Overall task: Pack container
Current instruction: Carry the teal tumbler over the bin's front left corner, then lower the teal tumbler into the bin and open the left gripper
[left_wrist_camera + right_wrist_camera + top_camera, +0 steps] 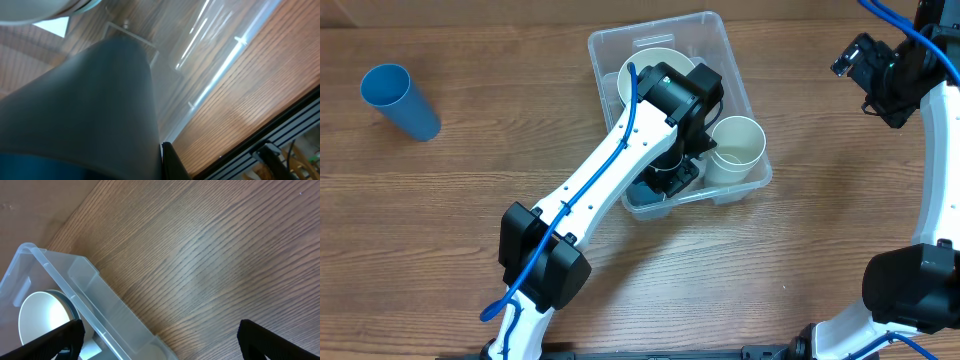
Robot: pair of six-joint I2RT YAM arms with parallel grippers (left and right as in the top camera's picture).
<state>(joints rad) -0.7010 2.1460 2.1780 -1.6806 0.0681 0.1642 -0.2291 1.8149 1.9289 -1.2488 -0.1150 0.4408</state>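
The clear container (650, 35) stands at the table's back middle. A white bowl (655, 62) lies in its far end and a white cup (735, 145) stands in its right front part. My left gripper (670, 178) reaches down into the near left corner, shut on a blue cup (645, 195). In the left wrist view that blue cup (90, 110) fills the left side, pressed against one black finger (170, 161); the other finger is hidden. My right gripper (855, 60) hangs open off the container's right, holding nothing.
A second blue cup (400, 100) lies on the wooden table at the far left. The right wrist view shows the container's corner (85, 280) with the white bowl (42, 315) inside, and bare wood beside it. The table's back edge (260, 135) runs close to the container.
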